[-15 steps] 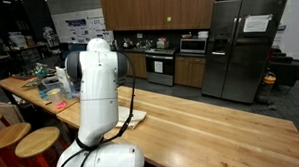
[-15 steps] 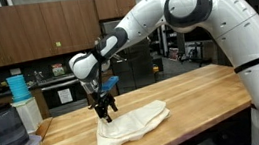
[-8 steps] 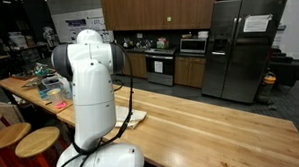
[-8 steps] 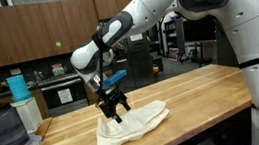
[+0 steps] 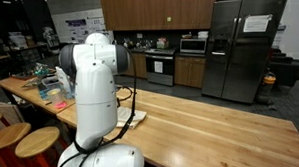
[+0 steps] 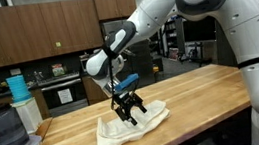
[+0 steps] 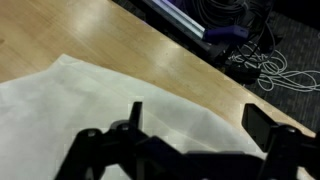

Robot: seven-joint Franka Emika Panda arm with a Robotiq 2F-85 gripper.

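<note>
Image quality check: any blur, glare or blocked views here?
Wrist view: the gripper is dark and soft-focused at the bottom edge, the cloth is bright and nearly washed out, and the table shows sheen. In an exterior view the open gripper at the cloth is reasonably sharp. In an exterior view the robot arm blocks most of the cloth.

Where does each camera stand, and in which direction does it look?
Exterior view: behind the robot's base, facing the kitchen across the table; base and shoulder show.
Exterior view: beside the table, facing the arm; the open pincer hangs over the cloth.
Wrist view: looks down on the cloth; pincer fingers show.
Shared: cloth and table.
</note>
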